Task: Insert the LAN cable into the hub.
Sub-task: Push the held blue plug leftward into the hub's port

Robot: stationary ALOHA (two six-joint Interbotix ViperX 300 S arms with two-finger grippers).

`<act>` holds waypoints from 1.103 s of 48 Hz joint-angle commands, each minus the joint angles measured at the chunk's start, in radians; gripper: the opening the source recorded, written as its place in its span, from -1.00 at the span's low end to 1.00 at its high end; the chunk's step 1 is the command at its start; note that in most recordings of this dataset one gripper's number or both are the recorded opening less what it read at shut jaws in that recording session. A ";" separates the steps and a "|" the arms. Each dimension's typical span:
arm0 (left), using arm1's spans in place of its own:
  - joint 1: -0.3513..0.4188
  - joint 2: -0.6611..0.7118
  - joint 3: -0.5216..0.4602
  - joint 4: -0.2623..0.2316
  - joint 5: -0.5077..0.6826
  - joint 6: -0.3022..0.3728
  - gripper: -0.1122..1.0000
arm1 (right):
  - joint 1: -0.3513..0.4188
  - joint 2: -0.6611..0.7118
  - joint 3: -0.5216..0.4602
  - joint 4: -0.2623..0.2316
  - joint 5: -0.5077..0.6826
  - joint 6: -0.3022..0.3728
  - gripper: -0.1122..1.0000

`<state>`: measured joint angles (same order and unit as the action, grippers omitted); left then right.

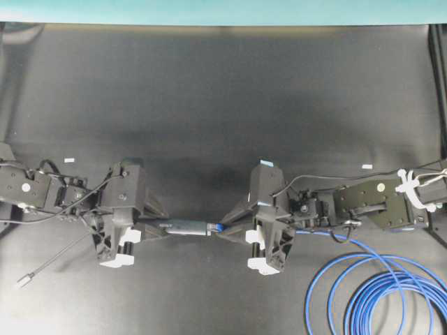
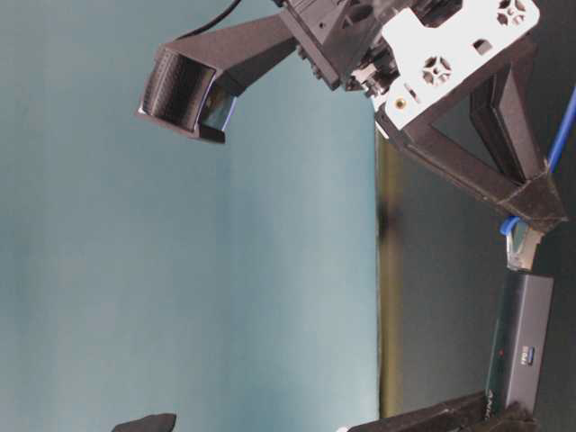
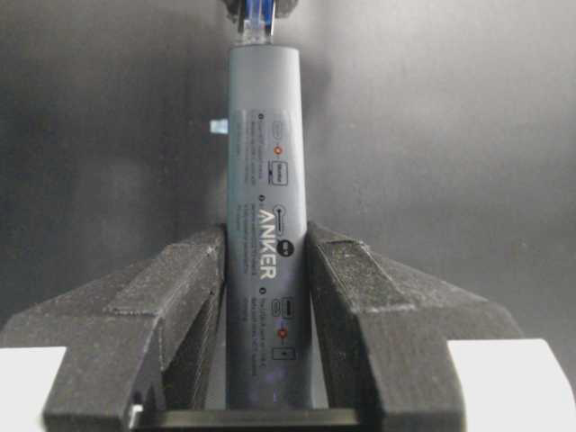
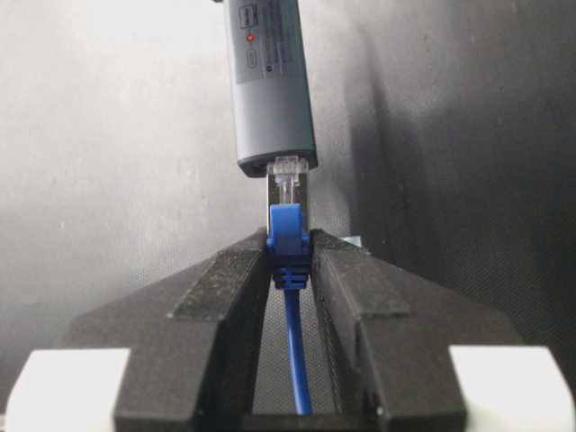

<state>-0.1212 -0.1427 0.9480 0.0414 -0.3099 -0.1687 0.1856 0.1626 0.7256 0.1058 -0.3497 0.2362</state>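
The hub (image 1: 185,227) is a slim grey bar held level above the black table. My left gripper (image 1: 155,227) is shut on its near end. In the left wrist view my left gripper (image 3: 265,243) clamps both sides of the hub (image 3: 265,162). My right gripper (image 4: 290,247) is shut on the blue boot of the LAN cable (image 4: 288,236). The clear plug (image 4: 290,184) has its tip at the port mouth in the end of the hub (image 4: 268,81), with most of it still showing. The table-level view shows the plug (image 2: 520,250) meeting the hub (image 2: 526,342). The cable's blue coils (image 1: 377,293) lie at the lower right.
The hub's thin grey cord (image 1: 63,255) trails left to a small silver plug (image 1: 24,280) on the table. Two small white tape marks (image 1: 69,160) (image 1: 367,166) lie on the black mat. A teal wall (image 1: 223,10) runs along the far edge.
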 commanded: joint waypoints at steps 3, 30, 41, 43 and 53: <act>0.002 -0.005 -0.023 0.003 -0.005 0.002 -0.29 | 0.009 -0.005 -0.028 0.002 0.012 0.000 -0.56; 0.000 0.048 -0.121 0.003 0.072 0.046 -0.29 | 0.012 0.006 -0.058 0.002 0.018 -0.005 -0.56; 0.000 0.063 -0.163 0.003 0.117 0.064 -0.29 | 0.012 0.011 -0.071 -0.002 0.017 -0.008 -0.56; 0.000 0.064 -0.166 0.003 0.117 0.069 -0.29 | 0.012 0.012 -0.078 -0.002 0.017 -0.009 -0.56; 0.000 0.069 -0.173 0.003 0.117 0.077 -0.29 | 0.012 0.025 -0.109 -0.003 0.021 -0.026 -0.56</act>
<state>-0.1273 -0.0675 0.8161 0.0414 -0.1795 -0.0966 0.2056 0.1963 0.6872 0.1058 -0.3160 0.2224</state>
